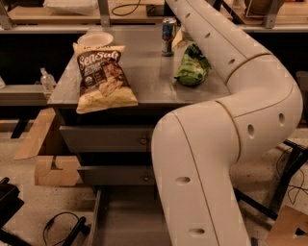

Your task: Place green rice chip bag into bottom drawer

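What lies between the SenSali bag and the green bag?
Bare cabinet top, in the camera view; a can stands farther back. The gripper is partly hidden behind the arm.

Speckled floor (29,204), cardboard scraps (55,170), wooden shelf (53,14) behind.

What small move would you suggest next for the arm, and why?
Probably lower the gripper, partly hidden behind the arm, toward the green rice chip bag, which lies ungrasped on the cabinet top; the bottom drawer already stands open below.
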Robot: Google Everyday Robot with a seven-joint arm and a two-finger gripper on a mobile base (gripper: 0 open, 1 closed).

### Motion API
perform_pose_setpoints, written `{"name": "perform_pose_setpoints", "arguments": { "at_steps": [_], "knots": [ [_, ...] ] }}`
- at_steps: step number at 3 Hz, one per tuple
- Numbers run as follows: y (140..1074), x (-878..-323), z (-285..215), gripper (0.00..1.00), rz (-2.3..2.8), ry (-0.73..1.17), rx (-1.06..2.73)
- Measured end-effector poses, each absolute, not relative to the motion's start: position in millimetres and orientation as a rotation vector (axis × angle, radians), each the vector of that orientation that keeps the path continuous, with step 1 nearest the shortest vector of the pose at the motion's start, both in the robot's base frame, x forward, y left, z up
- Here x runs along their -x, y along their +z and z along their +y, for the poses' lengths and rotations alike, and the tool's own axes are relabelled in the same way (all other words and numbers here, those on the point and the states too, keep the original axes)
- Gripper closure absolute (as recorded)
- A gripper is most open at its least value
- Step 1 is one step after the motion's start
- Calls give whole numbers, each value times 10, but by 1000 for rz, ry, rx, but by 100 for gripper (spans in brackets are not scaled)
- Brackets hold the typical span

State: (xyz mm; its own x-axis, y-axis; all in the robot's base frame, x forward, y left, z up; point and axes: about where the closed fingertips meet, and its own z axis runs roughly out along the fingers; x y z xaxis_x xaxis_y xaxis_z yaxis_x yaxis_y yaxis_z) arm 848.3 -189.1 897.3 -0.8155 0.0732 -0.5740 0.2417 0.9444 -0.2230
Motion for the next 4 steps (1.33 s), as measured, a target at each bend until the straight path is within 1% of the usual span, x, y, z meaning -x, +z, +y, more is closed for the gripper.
{"name": "perform_pose_setpoints", "arguments": {
  "at_steps": [1,2,4],
  "knots": [
    [8940,-8468,-1984,0,2513,-425,-214],
    [8859,-8345,-2216,0,2551,-505,-202],
    [8809,-8306,-2226,0,2573,-505,-180]
  ]
}}
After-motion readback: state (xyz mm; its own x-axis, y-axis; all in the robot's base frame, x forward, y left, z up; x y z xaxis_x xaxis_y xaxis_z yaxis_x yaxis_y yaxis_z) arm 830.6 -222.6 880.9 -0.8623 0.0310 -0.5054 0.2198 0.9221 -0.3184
